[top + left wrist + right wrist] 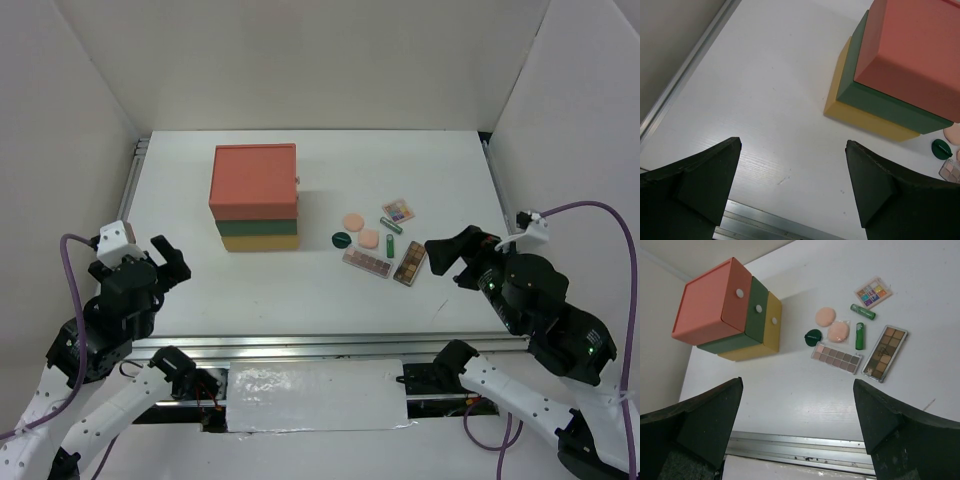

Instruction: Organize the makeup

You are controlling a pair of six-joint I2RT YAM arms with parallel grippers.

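The makeup lies in a cluster right of the drawer box. It holds a small square palette [398, 211] [873, 292], two peach puffs [352, 220] [825, 316], a dark-green disc [341, 239] [813, 337], two green tubes [859, 336] and two long brownish palettes [367, 262] [885, 353]. My right gripper [450, 258] [797, 382] hovers open just right of the cluster, nothing between its fingers. At the table's near left, far from the makeup, my left gripper [170, 262] [792, 145] is open over bare table.
The stacked orange, green and yellow drawer box [255, 195] [900, 65] [727, 310] stands at the middle left, drawers shut, knobs facing the makeup. A metal rail [800, 445] runs along the table's near edge. White walls enclose the left, right and back sides.
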